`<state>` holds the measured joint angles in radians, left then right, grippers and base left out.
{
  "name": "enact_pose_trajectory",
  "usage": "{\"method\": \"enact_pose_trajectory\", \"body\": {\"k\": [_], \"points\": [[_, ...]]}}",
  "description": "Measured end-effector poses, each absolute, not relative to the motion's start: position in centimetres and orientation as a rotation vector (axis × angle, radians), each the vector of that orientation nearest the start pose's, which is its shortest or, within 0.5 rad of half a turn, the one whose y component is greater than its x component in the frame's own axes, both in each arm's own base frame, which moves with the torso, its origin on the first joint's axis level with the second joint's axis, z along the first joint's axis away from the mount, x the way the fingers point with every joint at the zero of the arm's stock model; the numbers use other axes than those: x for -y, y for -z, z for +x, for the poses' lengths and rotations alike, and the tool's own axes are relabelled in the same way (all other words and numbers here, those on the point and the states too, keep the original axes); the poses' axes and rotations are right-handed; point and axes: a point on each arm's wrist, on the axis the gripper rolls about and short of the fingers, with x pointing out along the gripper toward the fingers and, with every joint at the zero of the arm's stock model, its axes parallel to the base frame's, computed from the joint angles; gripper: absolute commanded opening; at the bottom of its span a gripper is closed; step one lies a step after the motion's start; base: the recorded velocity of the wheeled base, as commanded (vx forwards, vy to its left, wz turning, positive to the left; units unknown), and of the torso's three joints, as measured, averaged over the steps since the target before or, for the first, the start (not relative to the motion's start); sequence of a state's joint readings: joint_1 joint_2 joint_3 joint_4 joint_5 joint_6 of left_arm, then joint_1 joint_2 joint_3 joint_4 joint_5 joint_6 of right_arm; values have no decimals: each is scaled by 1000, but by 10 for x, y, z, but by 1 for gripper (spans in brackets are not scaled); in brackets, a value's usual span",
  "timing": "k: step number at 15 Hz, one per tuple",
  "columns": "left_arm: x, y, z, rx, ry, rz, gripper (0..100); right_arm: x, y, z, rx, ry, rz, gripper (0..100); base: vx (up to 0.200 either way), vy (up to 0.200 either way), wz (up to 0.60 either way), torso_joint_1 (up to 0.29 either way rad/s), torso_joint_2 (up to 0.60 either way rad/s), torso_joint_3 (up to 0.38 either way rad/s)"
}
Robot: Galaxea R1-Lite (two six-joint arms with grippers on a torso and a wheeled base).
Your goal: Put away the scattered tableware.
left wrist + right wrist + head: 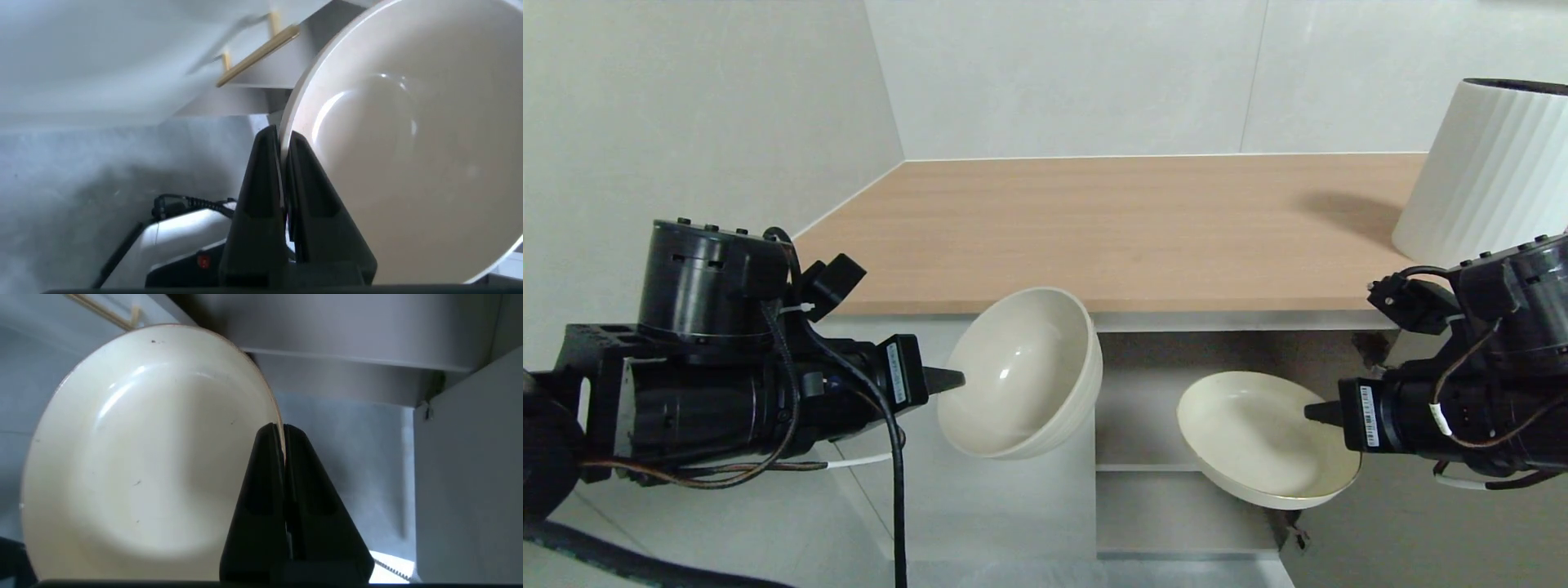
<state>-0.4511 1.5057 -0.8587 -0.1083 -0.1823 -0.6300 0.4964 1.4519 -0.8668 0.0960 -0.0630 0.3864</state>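
Left tool (956,380) (283,139), closed on the rim of a deep, round, cream-white glazed bowl (1021,376) (409,147): one finger lies inside the rim and one outside. The bowl hangs in the air, tipped steeply on its side, just in front of the front edge of the light-brown wooden worktop (1111,229). Right tool (1311,411) (283,437), closed in the same way on the rim of a shallow, round, pale cream plate (1258,433) (147,449). The plate is held slightly tilted with its hollow upward, lower than the worktop edge and before a white cabinet shelf (1143,467). Bowl and plate are apart. A white ribbed tapered container (1486,163) stands on the worktop at the right.
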Motion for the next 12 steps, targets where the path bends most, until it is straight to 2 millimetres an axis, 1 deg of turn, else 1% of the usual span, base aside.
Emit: {"method": "enact_pose_trajectory", "body": {"k": [6,8,12], "points": [[114,-201,227,-720,423,-520,0,-110,-197,206,-736,-280,174,0,0,0,0,-134,449,309],[114,-200,227,-722,422,-520,0,-110,-197,206,-740,-279,173,0,0,0,0,-46,185,137],[114,-200,226,-722,422,-518,0,-110,-195,207,-745,-278,171,0,0,0,0,-3,18,13]]}}
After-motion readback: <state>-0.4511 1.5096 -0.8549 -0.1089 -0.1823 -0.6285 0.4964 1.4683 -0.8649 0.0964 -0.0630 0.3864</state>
